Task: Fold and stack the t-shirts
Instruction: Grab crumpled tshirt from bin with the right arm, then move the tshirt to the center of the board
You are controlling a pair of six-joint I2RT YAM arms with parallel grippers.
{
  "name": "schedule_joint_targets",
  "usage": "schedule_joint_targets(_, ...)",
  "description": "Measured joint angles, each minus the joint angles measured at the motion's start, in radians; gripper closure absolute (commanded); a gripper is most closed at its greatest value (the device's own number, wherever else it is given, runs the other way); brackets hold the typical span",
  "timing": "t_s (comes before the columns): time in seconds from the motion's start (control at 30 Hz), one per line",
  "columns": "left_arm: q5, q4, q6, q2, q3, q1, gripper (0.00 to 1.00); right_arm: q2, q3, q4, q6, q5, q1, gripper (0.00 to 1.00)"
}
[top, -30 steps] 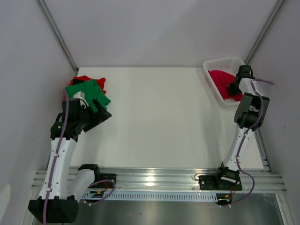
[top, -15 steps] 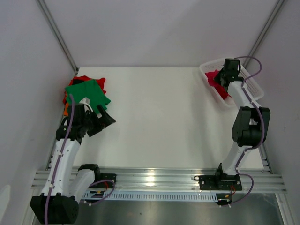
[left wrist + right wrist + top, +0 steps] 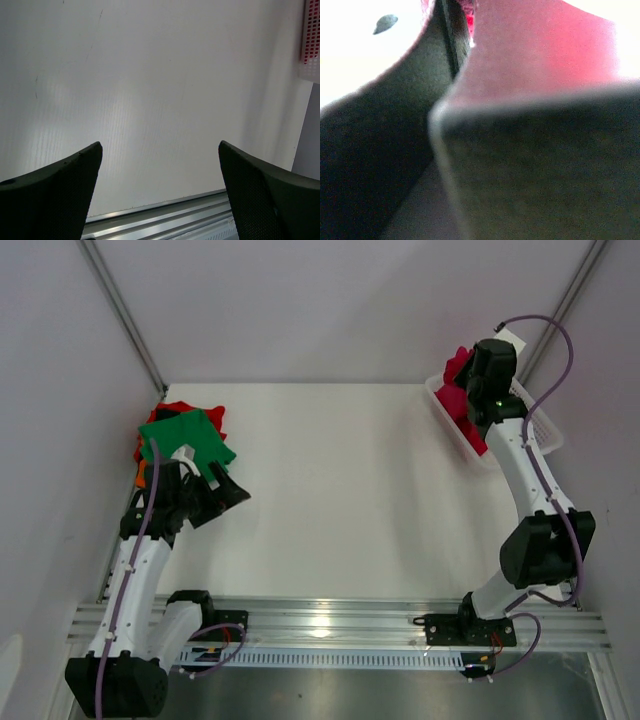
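The right end effector (image 3: 468,378) hangs over the white plastic mesh basket (image 3: 540,430) at the far right corner of the surface (image 3: 340,480), clamped on the soft crimson-red cloth t-shirt (image 3: 452,400) trailing into it. The left end effector (image 3: 160,145) gapes wide, empty, beside the green cloth t-shirt (image 3: 185,435) lying at the far left corner

The shirt pile (image 3: 185,435) lies far left, basket (image 3: 541,428) far right.

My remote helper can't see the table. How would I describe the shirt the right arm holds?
At the table's far right corner sits a white mesh basket. The crimson t-shirt sticks up out of it, pinched in the right gripper's fingers. It is the only shirt there; the other shirts are piled far left.
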Motion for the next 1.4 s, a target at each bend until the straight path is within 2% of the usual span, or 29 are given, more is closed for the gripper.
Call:
schedule_joint_targets(0.23, 0.013, 0.018, 0.001, 0.0, -0.045, 0.0, 0.01, -0.113, 0.116, 0.031, -0.063, 0.0, 0.087, 1.0)
schedule_joint_targets(0.47, 0.035, 0.029, 0.001, 0.001, -0.08, 0.0, 0.01, -0.259, 0.191, 0.046, -0.115, -0.077, 0.191, 1.0)
schedule_joint_targets(0.77, 0.084, 0.085, -0.002, 0.04, -0.088, 0.0, 0.03, -0.309, 0.433, 0.014, -0.057, -0.387, 0.23, 1.0)
schedule_joint_targets(0.97, 0.107, 0.124, -0.004, 0.053, -0.118, 0.0, 0.03, -0.324, 0.518, 0.051, 0.103, -0.596, 0.229, 1.0)
schedule_joint_targets(1.13, 0.113, 0.14, -0.004, 0.071, -0.119, 0.0, 0.03, -0.333, 0.476, 0.149, 0.315, -0.725, 0.229, 1.0)
schedule_joint_targets(1.27, 0.112, 0.148, -0.004, 0.071, -0.119, 0.0, 0.03, -0.372, 0.283, 0.264, 0.49, -0.777, 0.249, 1.0)
schedule_joint_targets(1.4, 0.113, 0.16, -0.011, 0.076, -0.119, 0.0, 0.03, -0.36, 0.133, 0.225, 0.547, -0.78, 0.352, 1.0)
